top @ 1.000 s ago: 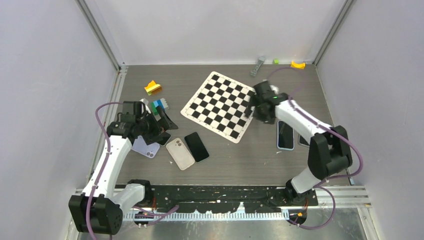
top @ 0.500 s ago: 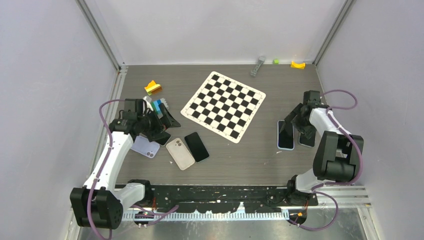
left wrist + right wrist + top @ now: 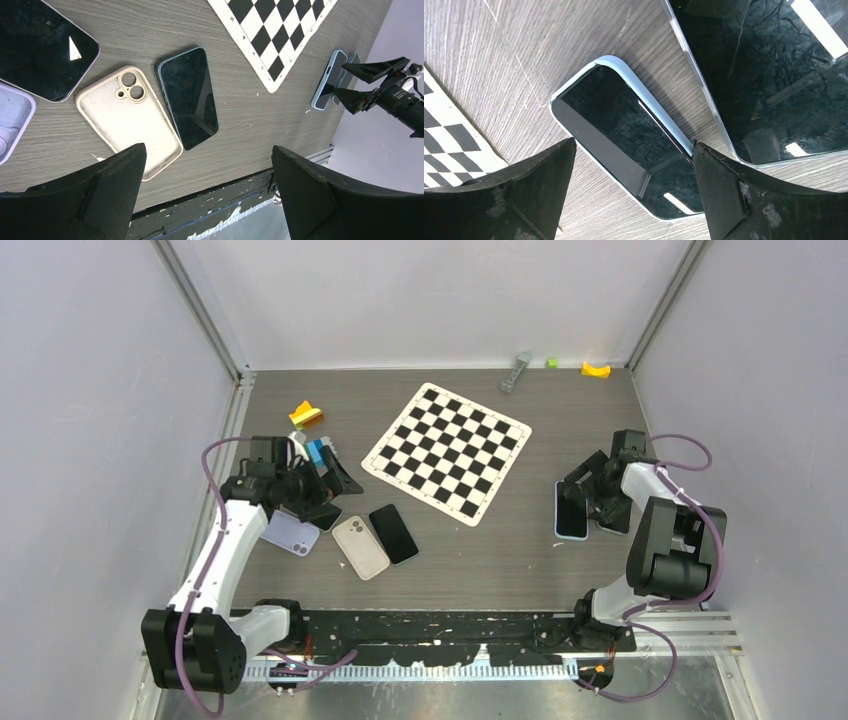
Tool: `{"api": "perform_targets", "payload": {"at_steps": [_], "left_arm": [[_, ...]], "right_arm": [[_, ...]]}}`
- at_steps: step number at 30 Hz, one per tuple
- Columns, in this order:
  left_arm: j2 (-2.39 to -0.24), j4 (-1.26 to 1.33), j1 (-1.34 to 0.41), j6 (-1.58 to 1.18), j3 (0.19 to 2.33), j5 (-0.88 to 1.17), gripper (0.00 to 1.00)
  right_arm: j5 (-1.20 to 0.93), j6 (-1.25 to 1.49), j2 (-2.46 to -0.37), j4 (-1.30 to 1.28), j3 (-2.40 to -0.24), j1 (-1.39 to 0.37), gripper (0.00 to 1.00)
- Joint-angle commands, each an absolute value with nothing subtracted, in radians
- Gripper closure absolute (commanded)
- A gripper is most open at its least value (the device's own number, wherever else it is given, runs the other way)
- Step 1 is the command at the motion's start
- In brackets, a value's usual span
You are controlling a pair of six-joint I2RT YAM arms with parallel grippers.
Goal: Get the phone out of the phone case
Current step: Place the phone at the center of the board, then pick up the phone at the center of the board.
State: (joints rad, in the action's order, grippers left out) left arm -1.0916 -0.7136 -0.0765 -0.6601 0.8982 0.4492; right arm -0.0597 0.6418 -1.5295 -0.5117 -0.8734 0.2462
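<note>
Pale-blue silicone marks the target: the pale-blue phone case point(image 3: 655, 106) lies flat on the bench point(image 3: 480, 560) at the right side, screen up, with the phone point(image 3: 614, 130) seated inside it and a second dark handset point(image 3: 774, 75) just beside it. What has changed is the right arm. A second ago it was reaching out over the corner of the chessboard point(image 3: 447, 452); now it has swung back to the right edge, and the right claw point(image 3: 633, 146) hangs directly above the cased phone, released, fingers spread wide to either side of it and touching nothing. From where I stand that looks like the approach to the grasp, so the extraction itself has not started. The left claw point(image 3: 208, 146) has barely shifted; it hovers released over the left cluster, where a beige case point(image 3: 127, 120) lies open side up beside a bare black phone point(image 3: 189, 97) and a lilac case point(image 3: 12, 117). The right claw probably needs to drop and catch a case edge next, though a flat, snug case may slide rather than peel.
</note>
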Motion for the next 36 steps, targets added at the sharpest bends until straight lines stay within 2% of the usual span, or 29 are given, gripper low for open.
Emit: {"api": "perform_targets", "payload": {"at_steps": [1, 15, 20, 27, 36], "left_arm": [[-1.103, -0.679, -0.079, -0.628, 0.928, 0.474, 0.00], [-1.130, -0.662, -0.079, -0.627, 0.923, 0.482, 0.00], [-1.140, -0.656, -0.079, -0.630, 0.923, 0.482, 0.00], [-1.153, -0.650, -0.078, -0.635, 0.925, 0.485, 0.00], [-1.154, -0.655, -0.078, -0.634, 0.926, 0.472, 0.00]], "right_arm": [[-0.094, 0.686, -1.515, -0.503, -0.840, 0.251, 0.07], [-0.136, 0.678, -1.483, -0.486, -0.778, 0.239, 0.05], [-0.112, 0.709, -1.470, -0.473, -0.755, 0.148, 0.05], [0.057, 0.754, -1.532, -0.503, -0.791, -0.034, 0.04], [0.165, 0.741, -1.648, -0.583, -0.878, -0.089, 0.04]]}}
